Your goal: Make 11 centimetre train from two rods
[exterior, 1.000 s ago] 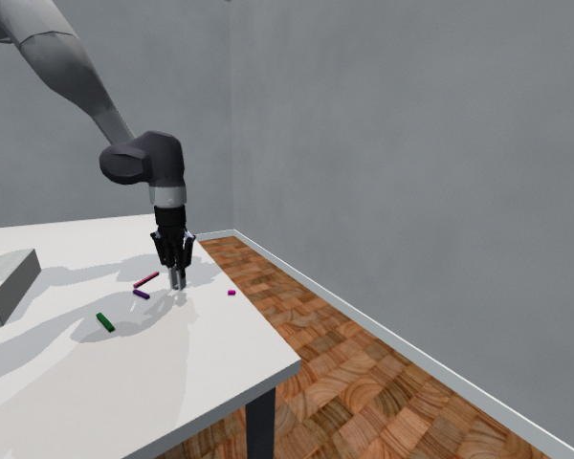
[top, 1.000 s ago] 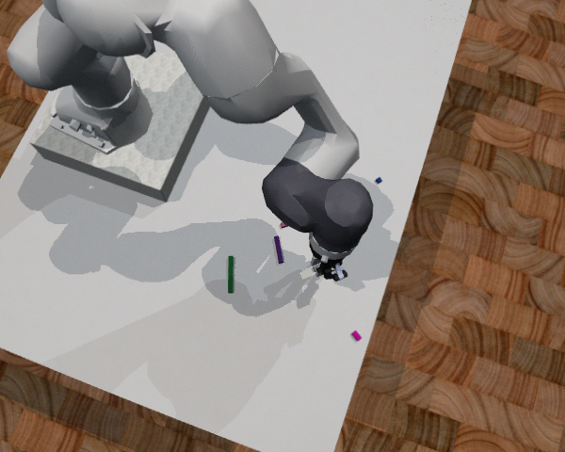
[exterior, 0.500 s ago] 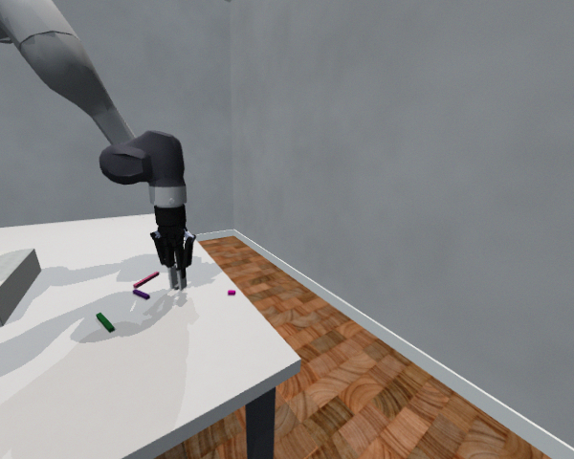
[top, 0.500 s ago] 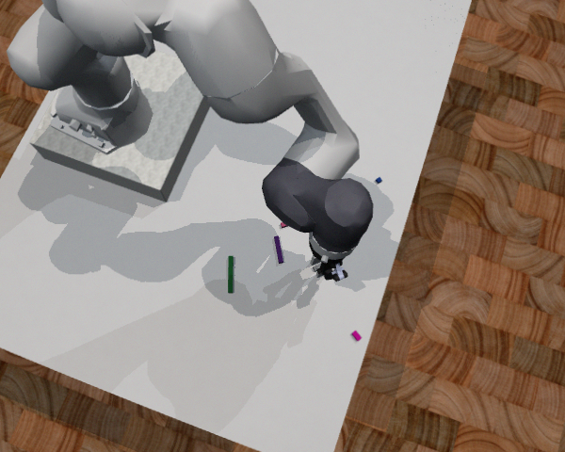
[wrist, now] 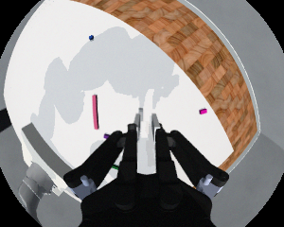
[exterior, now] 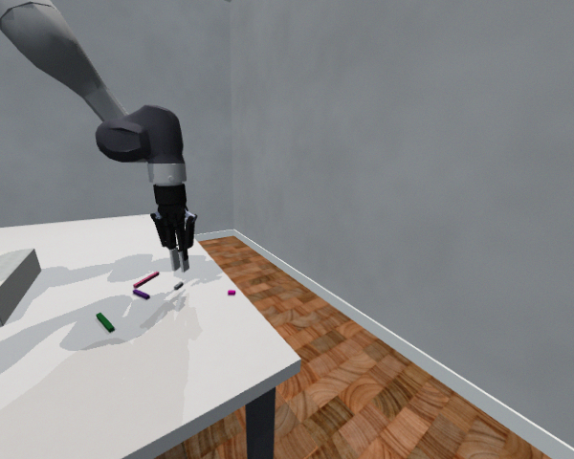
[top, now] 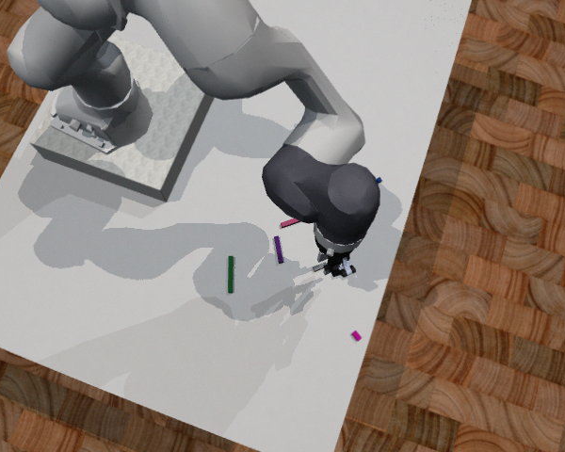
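The grey rod (exterior: 178,285) is seen lying flat on the white table (exterior: 129,375), short and block-shaped. The gripper (exterior: 180,267) is positioned just above it, fingers slightly apart and clamped on nothing.

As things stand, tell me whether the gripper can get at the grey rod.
Probably yes. The gripper hangs just above the grey rod, fingers slightly apart and holding nothing; no other rod crowds it.

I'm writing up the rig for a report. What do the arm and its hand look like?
The arm has bulky, smooth light-grey links ending in a rounded dark charcoal wrist housing with a silver collar. Below it, the black hand has linked fingers with small silvery joints and slim grey fingertip pads. No cables or markings are visible.
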`<state>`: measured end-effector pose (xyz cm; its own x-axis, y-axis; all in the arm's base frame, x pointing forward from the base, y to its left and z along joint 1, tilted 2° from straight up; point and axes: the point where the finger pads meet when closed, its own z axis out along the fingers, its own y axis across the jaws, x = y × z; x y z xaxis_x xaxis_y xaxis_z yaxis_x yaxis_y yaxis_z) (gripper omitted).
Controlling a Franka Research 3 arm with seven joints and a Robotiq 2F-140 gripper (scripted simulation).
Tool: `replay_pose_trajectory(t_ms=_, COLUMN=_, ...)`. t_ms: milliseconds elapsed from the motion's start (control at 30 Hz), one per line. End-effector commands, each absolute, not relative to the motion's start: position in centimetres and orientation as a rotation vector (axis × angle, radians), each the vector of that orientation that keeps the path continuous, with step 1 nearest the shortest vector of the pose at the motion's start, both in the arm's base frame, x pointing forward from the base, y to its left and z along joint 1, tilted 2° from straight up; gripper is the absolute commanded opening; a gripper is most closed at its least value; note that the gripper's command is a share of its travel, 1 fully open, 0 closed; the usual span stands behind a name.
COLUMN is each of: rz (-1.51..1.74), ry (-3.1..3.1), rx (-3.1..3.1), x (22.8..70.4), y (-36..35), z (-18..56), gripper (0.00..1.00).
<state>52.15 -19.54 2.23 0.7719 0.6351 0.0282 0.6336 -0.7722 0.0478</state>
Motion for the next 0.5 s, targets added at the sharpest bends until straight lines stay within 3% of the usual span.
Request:
replay_pose_trajectory(t_ms=0, rz=0.032, ry=1.052, rx=2.939, x=51.2, y=-19.2, z=3.2, gripper=0.23)
replay_pose_trajectory(t_ms=400, rz=0.032, ry=1.052, rx=2.939, x=51.2, y=-19.2, z=5.6, gripper=0.23)
replay_pose_trajectory(t_ms=433, rz=0.032, ry=1.052, rx=2.939, x=51.2, y=-19.2, z=5.6, gripper=1.00)
replay_pose_trajectory(t_ms=467, rz=0.032, ry=1.052, rx=2.939, x=51.2, y=-19.2, z=5.6, gripper=1.00)
